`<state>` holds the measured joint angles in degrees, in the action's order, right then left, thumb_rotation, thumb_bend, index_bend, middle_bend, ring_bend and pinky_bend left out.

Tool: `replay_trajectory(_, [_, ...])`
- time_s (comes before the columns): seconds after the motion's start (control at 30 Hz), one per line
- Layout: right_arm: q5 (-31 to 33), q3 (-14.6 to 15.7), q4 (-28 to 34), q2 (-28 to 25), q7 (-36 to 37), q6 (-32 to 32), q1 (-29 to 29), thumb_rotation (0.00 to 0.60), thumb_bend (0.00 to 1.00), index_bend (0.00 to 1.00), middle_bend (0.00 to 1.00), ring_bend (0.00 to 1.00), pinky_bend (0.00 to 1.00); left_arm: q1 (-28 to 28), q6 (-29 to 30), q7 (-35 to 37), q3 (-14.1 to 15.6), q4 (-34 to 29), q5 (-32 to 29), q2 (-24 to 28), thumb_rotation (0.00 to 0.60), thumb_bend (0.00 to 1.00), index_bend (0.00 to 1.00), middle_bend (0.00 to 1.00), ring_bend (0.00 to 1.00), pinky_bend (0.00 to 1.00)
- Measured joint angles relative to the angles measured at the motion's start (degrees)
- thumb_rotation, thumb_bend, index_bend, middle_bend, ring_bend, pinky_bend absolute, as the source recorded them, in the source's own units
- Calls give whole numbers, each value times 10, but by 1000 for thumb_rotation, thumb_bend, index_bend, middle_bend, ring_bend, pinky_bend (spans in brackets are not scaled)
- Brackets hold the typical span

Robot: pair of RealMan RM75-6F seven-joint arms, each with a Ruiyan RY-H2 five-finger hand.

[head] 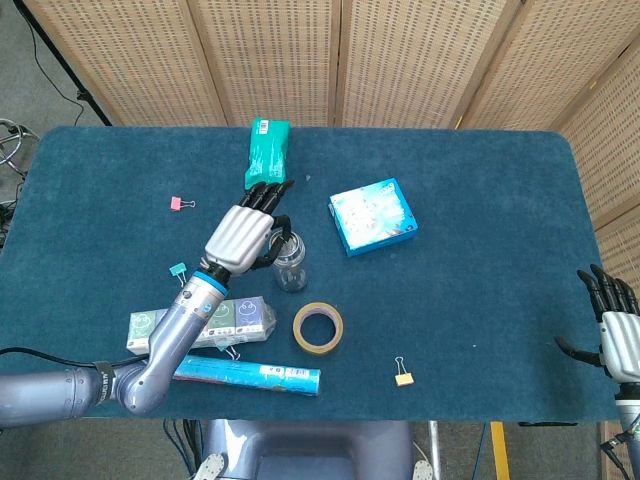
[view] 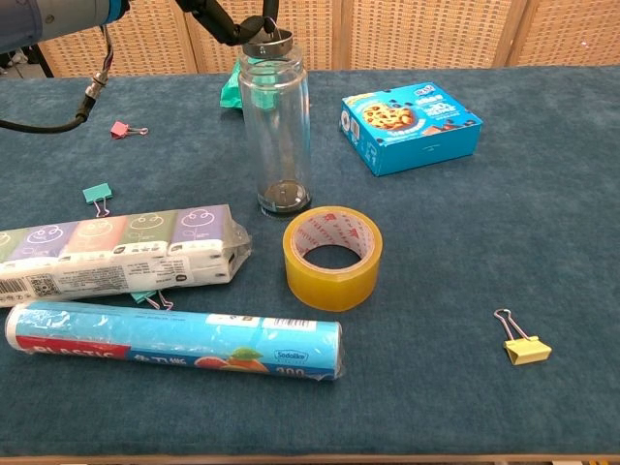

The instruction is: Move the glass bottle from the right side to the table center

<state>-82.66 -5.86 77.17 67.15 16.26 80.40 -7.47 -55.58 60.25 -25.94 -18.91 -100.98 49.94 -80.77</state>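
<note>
The clear glass bottle stands upright near the table's middle, also in the chest view. My left hand hangs over its mouth and pinches a dark metal lid that sits on or just above the rim; I cannot tell whether they touch. In the chest view its dark fingers and forearm show at the top edge. My right hand hovers at the table's front right corner, fingers spread, holding nothing.
A blue cookie box lies right of the bottle, a tape roll in front of it. A tissue pack and plastic-wrap roll lie front left. A green packet lies behind; small binder clips are scattered around.
</note>
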Motion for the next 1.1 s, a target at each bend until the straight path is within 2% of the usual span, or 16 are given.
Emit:
replay_trajectory(0.67, [0,-1,1,-1,3,1,1,600,199,0,0,0,0,-6,-2,12,9,12,-8,-10,600,526,580,0,0,0])
replay_trajectory(0.77, [0,-2,1,-2,3,1,1,600,198,0,0,0,0,-7,-1,12,10,13,-7,-10,600,522,524,0,0,0])
replay_trajectory(0.9, [0,-2,1,-2,3,2,2,600,198,0,0,0,0,-8,-1,5,14,11,-10,-10,600,515,376,0,0,0])
replay_trajectory(1.1, [0,-3,2,-3,4,3,3,600,198,0,0,0,0,-7,0,6,15,4,-15,-5,600,514,328,0,0,0])
